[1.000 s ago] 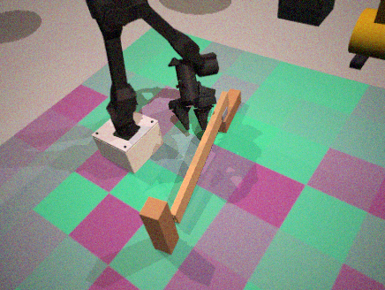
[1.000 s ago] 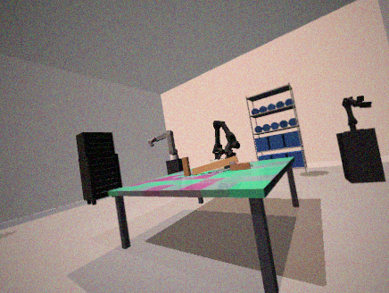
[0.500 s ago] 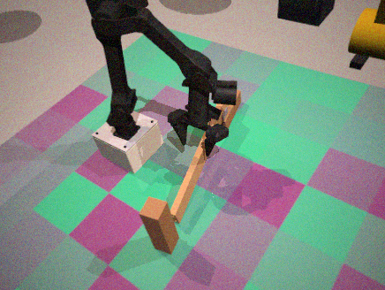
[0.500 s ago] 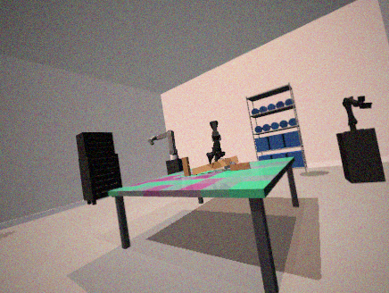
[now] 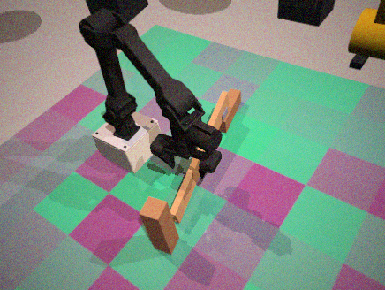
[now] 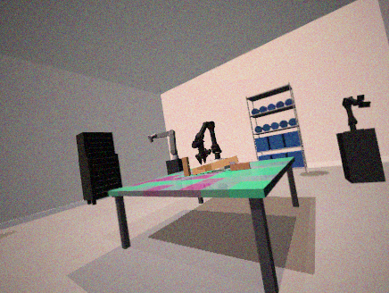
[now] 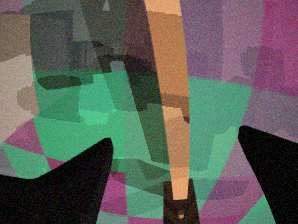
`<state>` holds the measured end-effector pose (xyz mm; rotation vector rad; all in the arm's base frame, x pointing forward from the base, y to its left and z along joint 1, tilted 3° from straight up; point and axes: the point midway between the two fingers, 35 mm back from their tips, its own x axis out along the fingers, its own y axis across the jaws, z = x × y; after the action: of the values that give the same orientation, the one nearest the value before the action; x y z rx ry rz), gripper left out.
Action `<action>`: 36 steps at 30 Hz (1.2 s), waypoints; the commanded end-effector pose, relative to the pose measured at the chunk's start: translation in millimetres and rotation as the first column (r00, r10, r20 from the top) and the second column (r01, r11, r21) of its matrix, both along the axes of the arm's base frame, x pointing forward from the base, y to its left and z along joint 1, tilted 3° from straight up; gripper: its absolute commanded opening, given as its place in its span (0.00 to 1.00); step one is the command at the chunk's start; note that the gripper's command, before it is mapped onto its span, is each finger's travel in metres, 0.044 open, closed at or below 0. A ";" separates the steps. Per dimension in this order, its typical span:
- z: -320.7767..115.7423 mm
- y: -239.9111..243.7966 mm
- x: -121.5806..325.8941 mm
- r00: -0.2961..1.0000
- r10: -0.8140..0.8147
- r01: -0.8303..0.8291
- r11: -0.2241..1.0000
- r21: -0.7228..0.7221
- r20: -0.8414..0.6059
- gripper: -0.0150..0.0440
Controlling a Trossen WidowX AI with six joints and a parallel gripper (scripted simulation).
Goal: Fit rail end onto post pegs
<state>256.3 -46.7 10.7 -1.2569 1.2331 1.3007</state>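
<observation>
The long wooden rail (image 5: 183, 194) (image 6: 225, 163) (image 7: 172, 55) slopes down from the bracket (image 5: 225, 113) on the low footboard block (image 5: 234, 106) (image 6: 241, 166) to the table. Its near end lies low in front of the upright wooden post (image 5: 161, 225) (image 6: 186, 166) (image 7: 170, 210). One small peg (image 7: 181, 216) shows on the post's dark face in the wrist view; the holes are not visible. My gripper (image 5: 187, 171) (image 6: 202, 162) (image 7: 178, 139) is open and points down over the rail's middle part, with one finger to each side of the rail and nothing held.
The white base block (image 5: 117, 152) of the arm stands left of the rail. The checkered table (image 5: 274, 186) (image 6: 178, 183) lies under everything. A yellow cylinder (image 5: 368, 35) stands beyond the table, and a shelf rack (image 6: 250, 125) stands in the background.
</observation>
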 end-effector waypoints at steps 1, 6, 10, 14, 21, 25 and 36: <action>3.3 -21.1 2.4 0.998 0.050 -0.052 0.997 0.058 0.033 1.00; 3.3 -21.1 2.4 0.998 0.050 -0.052 0.997 0.058 0.033 1.00; -0.8 -21.1 2.8 0.998 0.050 -0.052 0.997 0.058 0.034 1.00; -7.4 -21.1 3.3 0.998 0.050 -0.052 0.997 0.058 0.034 1.00; -18.9 -21.0 3.8 0.998 0.050 -0.052 0.997 0.058 0.034 1.00; -25.4 -20.9 3.8 0.998 0.050 -0.052 0.997 0.058 0.033 1.00; -43.0 -20.3 3.1 0.998 0.050 -0.052 0.997 0.058 0.033 1.00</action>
<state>260.4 -68.1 -26.5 -1.2724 1.1436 1.3329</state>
